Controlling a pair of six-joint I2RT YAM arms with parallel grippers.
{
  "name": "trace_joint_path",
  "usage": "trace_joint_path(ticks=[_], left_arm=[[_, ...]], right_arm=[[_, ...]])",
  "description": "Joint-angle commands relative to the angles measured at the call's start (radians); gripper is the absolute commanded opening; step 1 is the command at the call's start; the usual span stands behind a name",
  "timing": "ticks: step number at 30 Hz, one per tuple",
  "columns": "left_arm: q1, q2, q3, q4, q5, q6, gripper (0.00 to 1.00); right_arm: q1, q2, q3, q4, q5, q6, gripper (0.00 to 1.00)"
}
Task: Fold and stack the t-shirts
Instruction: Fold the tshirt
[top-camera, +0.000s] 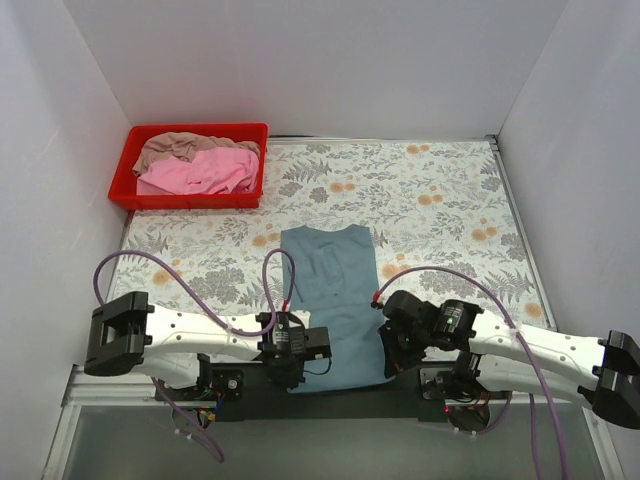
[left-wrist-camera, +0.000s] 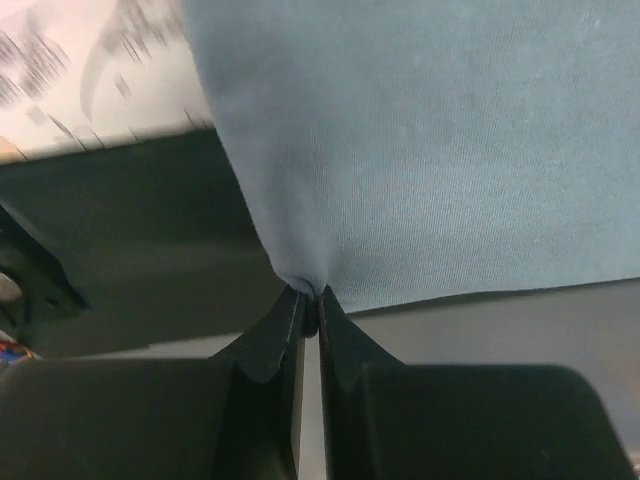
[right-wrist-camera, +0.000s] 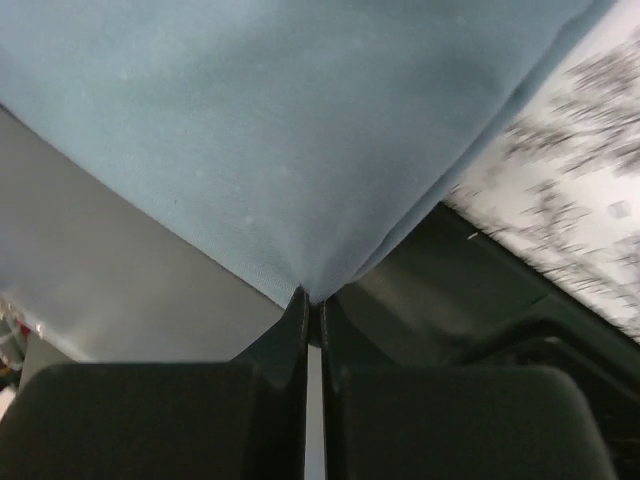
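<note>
The blue-grey t-shirt (top-camera: 333, 290) lies lengthwise on the flowered table, folded into a narrow strip with its collar at the far end. My left gripper (top-camera: 288, 372) is shut on its near left corner (left-wrist-camera: 300, 280). My right gripper (top-camera: 392, 366) is shut on its near right corner (right-wrist-camera: 320, 285). Both corners sit at the table's near edge, over the black base plate. The pink t-shirt (top-camera: 203, 172) and the beige-tan t-shirt (top-camera: 182, 147) lie crumpled in the red tray (top-camera: 125, 190) at the far left.
White walls close in the table on three sides. The flowered table cover (top-camera: 440, 210) stretches to the right and far side of the shirt. Purple cables (top-camera: 180, 275) loop over both arms. The black base plate (top-camera: 330, 402) runs along the near edge.
</note>
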Motion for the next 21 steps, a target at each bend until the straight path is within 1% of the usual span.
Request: trace_joint_path(ticks=[1,3,4,6,7,8,9,10,12,13,14,16,17,18,19,20,21], left_arm=[[-0.075,-0.010,-0.009,-0.064,0.068,-0.223,0.00],[-0.075,-0.011,0.013,-0.073,0.057,-0.217,0.00],[-0.070,-0.013,0.032,-0.087,0.039,-0.212,0.00],[-0.050,-0.018,0.105,-0.153,-0.021,-0.186,0.00],[-0.023,-0.022,0.130,-0.176,-0.041,-0.177,0.00],[-0.006,-0.030,0.171,-0.211,-0.088,-0.166,0.00],[0.015,-0.039,0.184,-0.221,-0.104,-0.149,0.00],[0.078,-0.062,0.193,-0.212,-0.110,-0.102,0.00],[0.146,-0.094,0.216,-0.187,-0.111,-0.041,0.00],[0.204,-0.120,0.228,-0.173,-0.118,-0.021,0.00],[0.230,-0.131,0.242,-0.170,-0.125,0.025,0.00],[0.294,-0.137,0.303,-0.184,-0.166,0.061,0.00],[0.315,-0.131,0.326,-0.201,-0.185,0.091,0.00],[0.332,-0.128,0.348,-0.205,-0.197,0.113,0.00],[0.373,-0.122,0.381,-0.204,-0.213,0.133,0.00],[0.396,-0.114,0.397,-0.196,-0.213,0.174,0.00],[0.445,-0.110,0.417,-0.187,-0.214,0.194,0.00]], right_arm=[[0.100,-0.018,-0.001,-0.076,-0.046,0.122,0.01],[0.105,-0.013,0.024,-0.101,-0.026,0.119,0.01],[0.102,-0.002,0.066,-0.112,-0.005,0.105,0.01],[0.096,0.017,0.134,-0.157,0.058,0.078,0.01],[0.075,0.049,0.201,-0.179,0.072,0.032,0.01],[0.058,0.068,0.232,-0.197,0.089,0.007,0.01],[0.038,0.088,0.260,-0.213,0.101,-0.023,0.01],[-0.008,0.120,0.292,-0.240,0.110,-0.051,0.01],[-0.065,0.146,0.372,-0.245,0.103,-0.135,0.01],[-0.123,0.168,0.398,-0.248,0.091,-0.160,0.01],[-0.149,0.180,0.456,-0.251,0.080,-0.213,0.01],[-0.216,0.218,0.513,-0.260,0.055,-0.261,0.01],[-0.238,0.232,0.571,-0.274,0.037,-0.306,0.01],[-0.258,0.248,0.594,-0.280,0.031,-0.329,0.01],[-0.296,0.278,0.622,-0.287,0.026,-0.347,0.01],[-0.313,0.294,0.643,-0.294,0.017,-0.363,0.01],[-0.330,0.326,0.688,-0.296,0.014,-0.398,0.01]])
